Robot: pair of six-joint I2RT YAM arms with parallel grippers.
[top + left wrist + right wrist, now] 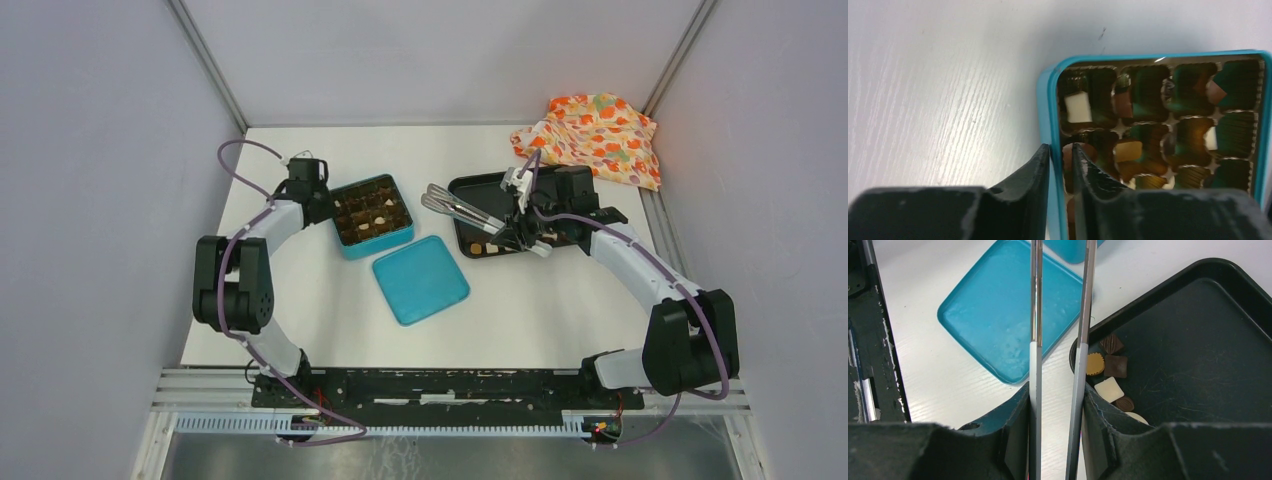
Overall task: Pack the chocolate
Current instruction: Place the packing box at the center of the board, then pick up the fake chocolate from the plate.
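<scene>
A teal box (380,243) with a brown divider insert holds several chocolate pieces (1078,107), white and brown. My left gripper (322,207) is opening around the box's left wall (1050,100), one finger outside and one inside (1060,147). A few loose chocolates (1108,367), dark, tan and white, lie in the near-left corner of a black tray (1198,340), which also shows in the top view (480,185). My right gripper (1057,390) holds metal tongs (1035,315). Its arms stand apart and point left over the tray's edge (455,205).
The box's teal lid (420,280) lies upside down in front of the box, between both arms. An orange flowery cloth (595,135) lies at the back right corner. Grey walls enclose the white table on three sides.
</scene>
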